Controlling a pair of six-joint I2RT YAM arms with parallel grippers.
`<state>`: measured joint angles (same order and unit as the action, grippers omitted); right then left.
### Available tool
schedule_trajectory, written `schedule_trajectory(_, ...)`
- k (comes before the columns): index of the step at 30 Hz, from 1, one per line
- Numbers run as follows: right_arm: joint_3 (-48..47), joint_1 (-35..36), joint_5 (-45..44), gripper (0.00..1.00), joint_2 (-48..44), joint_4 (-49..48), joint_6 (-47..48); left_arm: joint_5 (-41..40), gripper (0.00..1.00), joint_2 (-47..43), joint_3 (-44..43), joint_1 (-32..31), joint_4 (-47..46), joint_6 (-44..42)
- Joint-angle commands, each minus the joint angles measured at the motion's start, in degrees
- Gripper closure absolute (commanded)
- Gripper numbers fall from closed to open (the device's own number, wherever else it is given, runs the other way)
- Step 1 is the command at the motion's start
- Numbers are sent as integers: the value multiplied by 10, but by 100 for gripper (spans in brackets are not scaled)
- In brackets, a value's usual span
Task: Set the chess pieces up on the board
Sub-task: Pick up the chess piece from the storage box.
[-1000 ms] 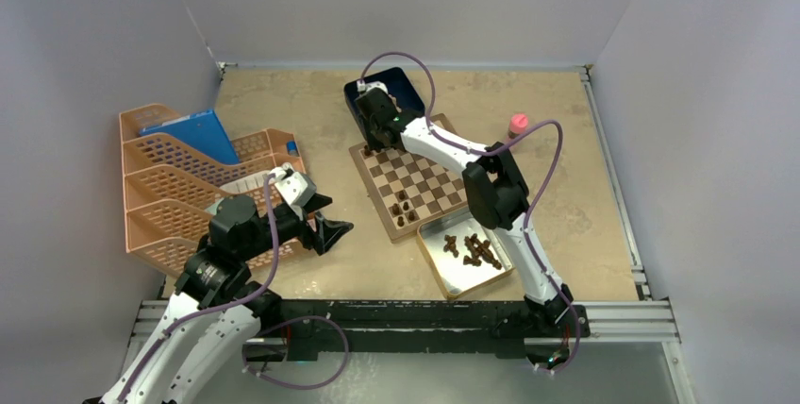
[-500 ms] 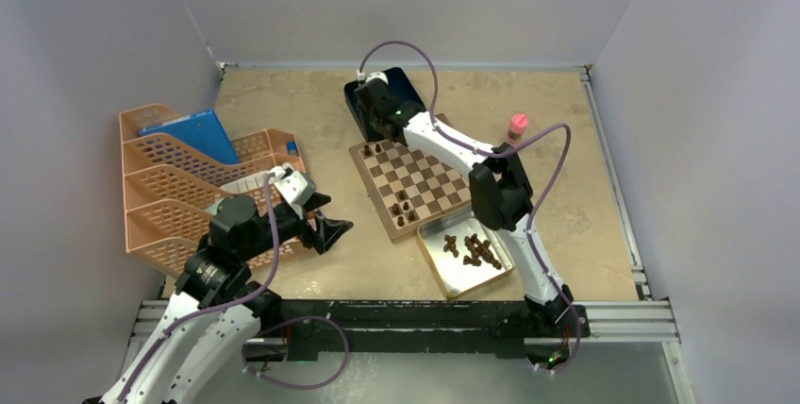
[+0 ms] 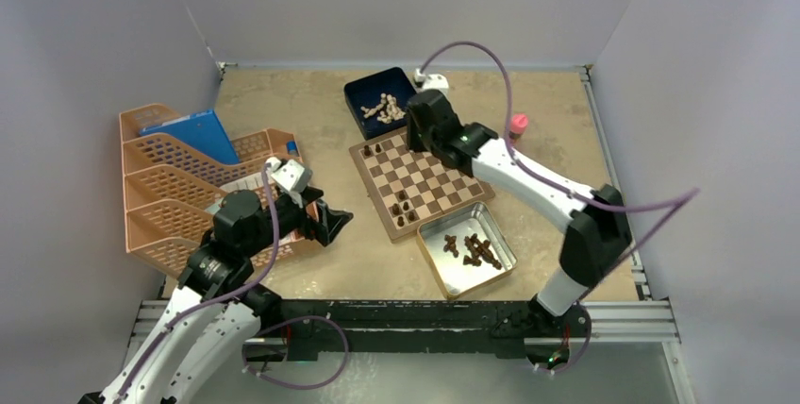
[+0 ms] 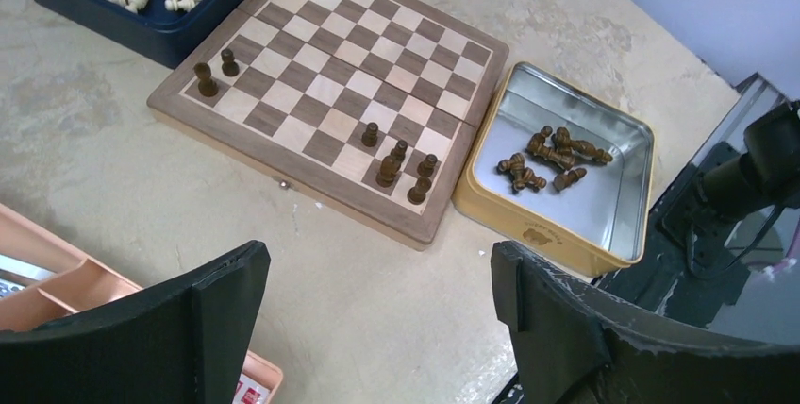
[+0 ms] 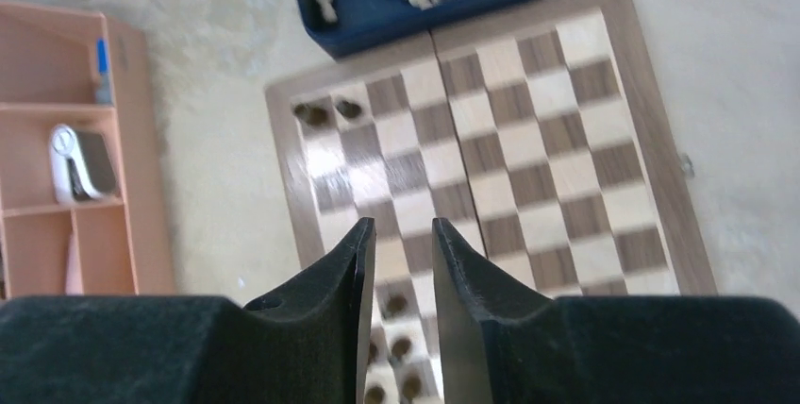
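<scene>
Seven small dark brown wooden chessmen (image 4: 400,151) stand on the flat square wooden chessboard of tan and brown squares (image 4: 332,72). Two are side by side at its far left corner. Five are clustered by its near edge.

Item: shiny square silver tin (image 4: 604,201), just beside the board's near right edge. It holds the other dark chessmen (image 3: 478,251) in a loose heap. They lie on their sides with their long axes pointing several ways. Count unclear.

Item: dark blue square box (image 3: 361,94), just beyond the board's far left edge, holding pale cream chessmen (image 3: 385,109).

Item: my right claw (image 5: 401,227), above the far part of the board. Its pads are drawn close with only a slim gap, and nothing is between them.

Item: my left claw (image 4: 379,262), high over the table, left of the board, beside the orange plastic trays (image 3: 170,187). Jaws spread wide, empty.

Note on the coming move: I judge it to be a fetch from the tin. From my right claw the heap lies toward the near side, across the whole board and a little right. My right arm's base sits just beside the tin, so that arm is the nearer. My left claw is well apart from it, over on the left. Since the pieces lie flat, the pads should close across one piece's long axis. A piece at the heap's edge is best, so that its neighbours are not dragged along.
</scene>
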<state>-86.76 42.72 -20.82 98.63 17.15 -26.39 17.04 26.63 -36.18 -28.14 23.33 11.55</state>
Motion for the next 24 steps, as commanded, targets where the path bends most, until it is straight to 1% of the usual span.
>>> schedule_trajectory(1, 126, 3, -31, 69, -99, -2, -62, -21, 11, 20, -41, 0, -9, 31)
schedule_trajectory(3, 175, 3, -40, 69, -132, 21, -70, -21, 10, 25, -42, 0, -6, 29)
schedule_trajectory(4, 191, 3, -48, 69, -144, 49, -76, -22, 10, 24, -40, 0, -5, 28)
schedule_trajectory(6, 216, 3, -60, 69, -159, 95, -89, -24, 10, 22, -35, 0, -3, 25)
schedule_trajectory(9, 256, 3, -53, 69, -178, 126, -87, -26, 10, 11, -32, 0, 2, 20)
schedule_trajectory(11, 275, 3, -33, 69, -187, 142, -96, -27, 10, 0, -27, 1, 2, 19)
schedule_trajectory(13, 288, 3, -32, 69, -196, 146, -94, -28, 11, -9, -24, 0, 3, 18)
schedule_trajectory(18, 310, 1, -17, 68, -210, 187, -161, -43, 12, -26, -23, 0, 10, 17)
schedule_trajectory(21, 334, 2, 12, 70, -218, 184, -191, -43, 13, -30, -22, 0, 9, 17)
schedule_trajectory(24, 356, 1, 3, 71, -219, 194, -209, -42, 13, -32, -22, 0, 9, 17)
